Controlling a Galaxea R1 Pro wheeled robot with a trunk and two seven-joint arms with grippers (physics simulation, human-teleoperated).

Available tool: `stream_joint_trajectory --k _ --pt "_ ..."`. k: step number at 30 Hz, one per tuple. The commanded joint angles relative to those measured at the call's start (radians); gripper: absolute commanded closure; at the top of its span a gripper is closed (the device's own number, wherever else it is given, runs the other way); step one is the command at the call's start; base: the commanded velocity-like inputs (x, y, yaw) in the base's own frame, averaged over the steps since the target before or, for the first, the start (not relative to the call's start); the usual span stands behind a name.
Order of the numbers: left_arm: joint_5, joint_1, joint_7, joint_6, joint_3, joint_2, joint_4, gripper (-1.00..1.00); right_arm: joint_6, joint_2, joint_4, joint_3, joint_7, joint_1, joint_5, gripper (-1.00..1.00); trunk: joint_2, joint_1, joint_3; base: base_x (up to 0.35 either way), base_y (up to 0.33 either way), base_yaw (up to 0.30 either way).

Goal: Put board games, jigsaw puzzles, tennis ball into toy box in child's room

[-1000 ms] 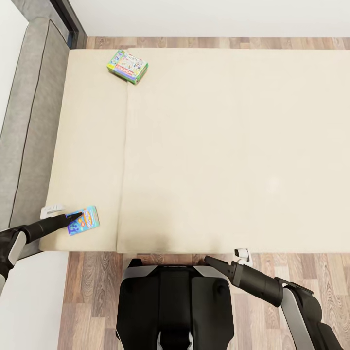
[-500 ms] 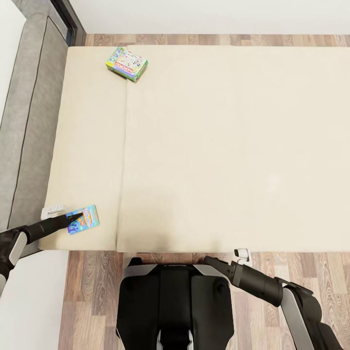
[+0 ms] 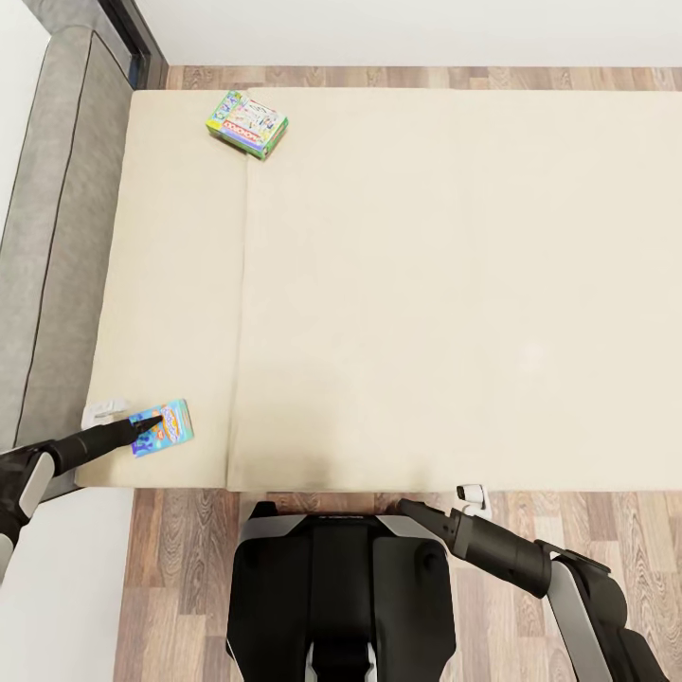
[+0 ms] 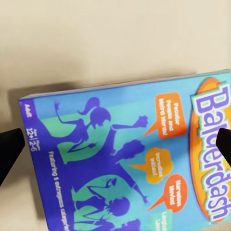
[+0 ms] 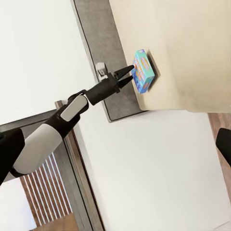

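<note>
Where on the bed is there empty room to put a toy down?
Most of the bed is bare: the whole wide stretch right of the mattress seam, and the strip between the green board game at the far edge and the blue board game at the near corner. That near corner is crowded: the left gripper hangs over the blue game.
</note>
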Motion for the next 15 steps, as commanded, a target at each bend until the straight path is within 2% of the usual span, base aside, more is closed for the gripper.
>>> stream_joint_trajectory --k 1,15 --pt "0.006 0.0 -0.003 0.008 0.002 0.0 0.0 -1.0 0.005 0.0 0.0 -0.001 0.002 0.0 -0.001 -1.0 -0.001 0.001 -0.001 0.0 0.0 0.0" --pt "0.005 0.0 -0.003 0.005 -0.001 -0.003 0.001 -1.0 0.005 0.0 0.0 -0.003 0.004 -0.001 -0.001 -1.0 -0.001 0.001 -0.001 0.0 0.0 0.0"
